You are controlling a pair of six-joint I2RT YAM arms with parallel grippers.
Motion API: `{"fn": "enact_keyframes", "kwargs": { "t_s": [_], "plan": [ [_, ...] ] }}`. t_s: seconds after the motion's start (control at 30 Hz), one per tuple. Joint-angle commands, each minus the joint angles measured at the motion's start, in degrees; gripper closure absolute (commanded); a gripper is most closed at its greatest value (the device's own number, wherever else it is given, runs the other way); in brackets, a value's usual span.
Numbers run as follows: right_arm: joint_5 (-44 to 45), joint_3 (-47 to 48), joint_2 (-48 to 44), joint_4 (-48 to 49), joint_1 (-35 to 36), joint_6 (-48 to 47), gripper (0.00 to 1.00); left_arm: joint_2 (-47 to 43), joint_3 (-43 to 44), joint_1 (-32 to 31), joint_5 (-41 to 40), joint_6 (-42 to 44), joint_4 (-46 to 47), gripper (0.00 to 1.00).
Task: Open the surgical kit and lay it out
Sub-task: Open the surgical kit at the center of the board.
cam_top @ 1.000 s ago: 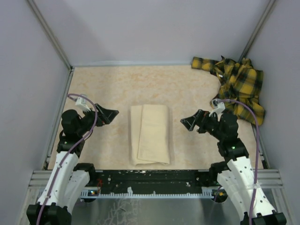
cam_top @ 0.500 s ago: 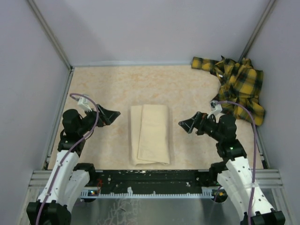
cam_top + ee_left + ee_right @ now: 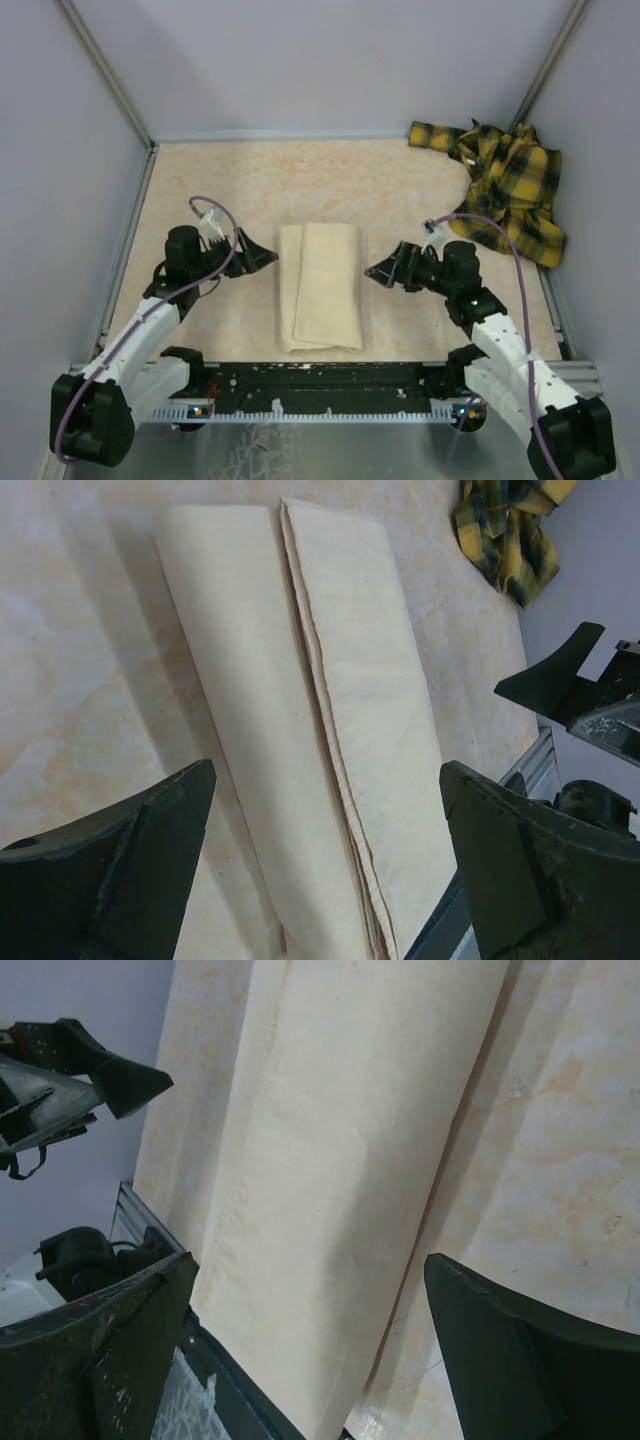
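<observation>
Looking at the near end first, I've got the left gripper (image 3: 258, 257) and right gripper (image 3: 381, 270) both spread wide and holding nothing, one just off each long side of the cloth wrap (image 3: 322, 285). It's folded shut, lying flat mid-table (image 3: 220, 180). Further back, a plaid cloth (image 3: 510, 185) is bunched in the far right corner.

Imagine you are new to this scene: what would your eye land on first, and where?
The folded pale beige cloth wrap lies closed in the middle of the table. The open left gripper and open right gripper point at it from either side. A crumpled yellow-and-black plaid cloth sits in the far right corner.
</observation>
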Motion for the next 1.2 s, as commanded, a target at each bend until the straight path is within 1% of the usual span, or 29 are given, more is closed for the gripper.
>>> {"fn": "enact_keyframes", "kwargs": {
  "t_s": [0.0, 0.1, 0.27, 0.4, 0.47, 0.57, 0.6, 0.67, 0.77, 0.87, 1.0, 1.17],
  "plan": [
    [3.3, 1.2, 3.3, 6.2, 5.3, 1.5, 0.02, 2.6, 0.2, -6.0, -5.3, 0.0, 3.1, 0.01],
    [5.6, 2.0, 6.3, 7.5, 8.9, 2.0, 0.02, 5.1, 0.6, -9.5, -7.5, -0.5, 4.2, 0.01],
    [9.9, 3.4, 11.1, 9.2, 14.3, 3.1, 0.02, 8.6, 0.5, -12.8, -9.1, -1.6, 6.4, 0.01],
    [12.8, 3.6, 13.3, 10.3, 17.0, 4.3, 0.02, 9.8, -0.7, -14.6, -10.5, -2.3, 7.8, 0.01],
    [13.5, 3.5, 13.8, 10.9, 17.8, 4.9, 0.04, 10.6, -1.6, -15.4, -11.0, -2.8, 9.1, 0.01],
    [14.0, 3.5, 14.8, 12.3, 18.8, 5.6, 0.1, 12.0, -2.5, -16.0, -12.0, -2.9, 10.1, 0.01],
    [14.0, 3.5, 15.4, 12.9, 19.0, 5.8, 0.13, 12.4, -3.0, -16.1, -12.4, -3.0, 10.6, 0.03],
    [14.1, 3.8, 16.7, 13.8, 19.4, 6.0, 0.18, 13.1, -3.6, -16.1, -12.7, -3.1, 11.5, 0.09],
    [14.4, 4.0, 18.6, 14.8, 20.1, 6.3, 0.27, 13.9, -4.0, -16.1, -13.0, -3.4, 12.3, 0.22],
    [15.3, 4.2, 20.3, 15.5, 21.0, 6.8, 0.32, 14.3, -4.5, -16.1, -13.2, -4.0, 13.1, 0.36],
    [16.7, 4.8, 22.7, 15.9, 22.2, 7.3, 0.35, 15.5, -4.6, -16.2, -12.8, -4.6, 14.6, 0.46],
    [18.1, 6.1, 26.0, 15.5, 23.6, 7.7, 0.4, 18.5, -4.2, -16.5, -12.6, -5.0, 16.2, 0.55]
  ]
}}
